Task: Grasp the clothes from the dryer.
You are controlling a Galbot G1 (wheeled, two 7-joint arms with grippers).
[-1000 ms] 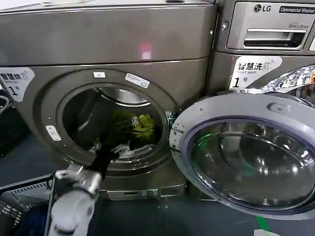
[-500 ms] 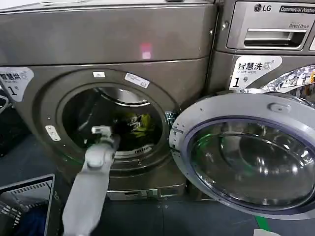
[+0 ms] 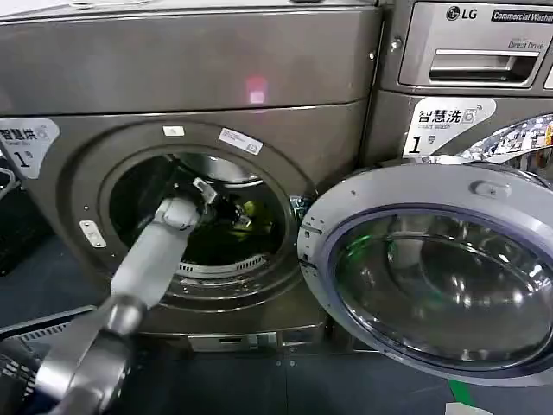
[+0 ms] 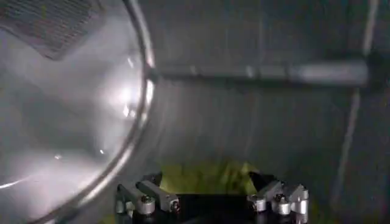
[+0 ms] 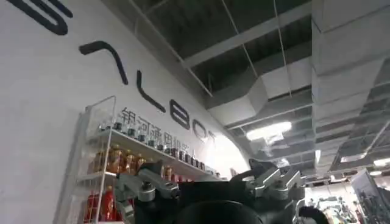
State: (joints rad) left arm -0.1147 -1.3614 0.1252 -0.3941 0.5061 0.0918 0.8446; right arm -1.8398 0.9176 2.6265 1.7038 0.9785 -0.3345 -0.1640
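Observation:
The dryer [image 3: 190, 69] stands with its round glass door [image 3: 432, 268] swung open to the right. The clothes [image 3: 256, 213], a small yellow-green bundle, lie toward the back of the drum. My left arm reaches through the porthole, and my left gripper [image 3: 226, 210] sits just in front of the clothes. In the left wrist view the left gripper [image 4: 204, 181] is open, its fingers [image 4: 152, 198] spread either side of the clothes [image 4: 207, 176]; whether they touch is unclear. My right gripper [image 5: 207, 179] is open, holds nothing and points up at the ceiling.
A silver-panelled LG machine [image 3: 475, 60] with a drawer handle stands to the right of the dryer. The open door juts out low on the right. A dark basket [image 3: 34, 337] sits on the floor at the lower left. The drum's metal rim [image 4: 137, 122] curves close beside the left gripper.
My left arm has risen from the lower rim of the porthole and pushed deeper into the drum, toward the clothes. The clothes are now partly covered by the gripper.

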